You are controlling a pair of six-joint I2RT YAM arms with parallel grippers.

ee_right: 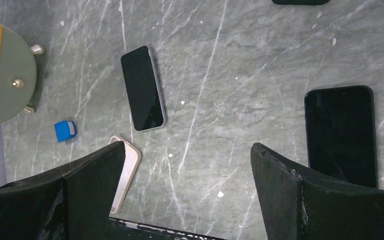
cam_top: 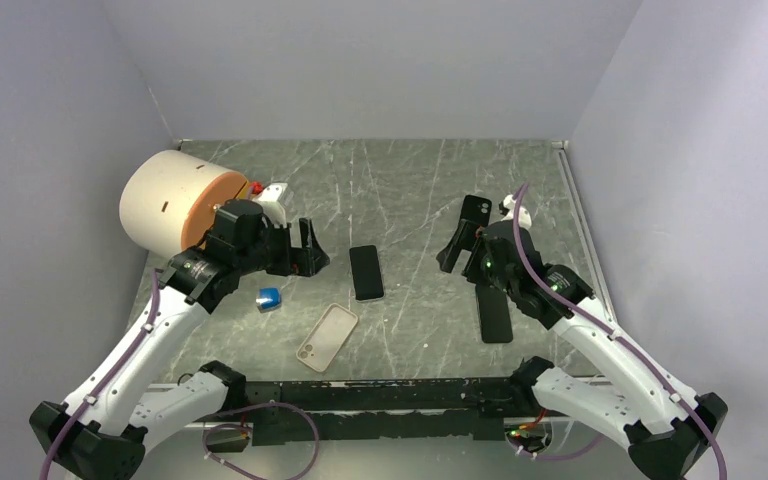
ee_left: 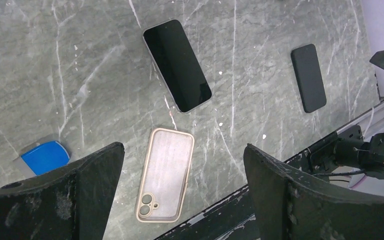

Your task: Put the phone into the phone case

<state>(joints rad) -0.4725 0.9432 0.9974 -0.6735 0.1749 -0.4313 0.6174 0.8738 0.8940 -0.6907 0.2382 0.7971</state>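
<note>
Phone case [cam_top: 327, 337] flat on table [cam_top: 410, 190] near wide-spread left hand [cam_top: 312, 256], untouched

The phone case [ee_left: 166, 174] is thin and pale beige, with round corners. It lies flat and empty, right below the left gripper [ee_left: 182, 150], between its two fingers. Its camera hole is at the end nearest the table's front edge. The phone [ee_left: 177, 65] is black with a silver edge. It lies flat, dark screen up, a bit past the fingertips, near the case but not touching it.
</note>
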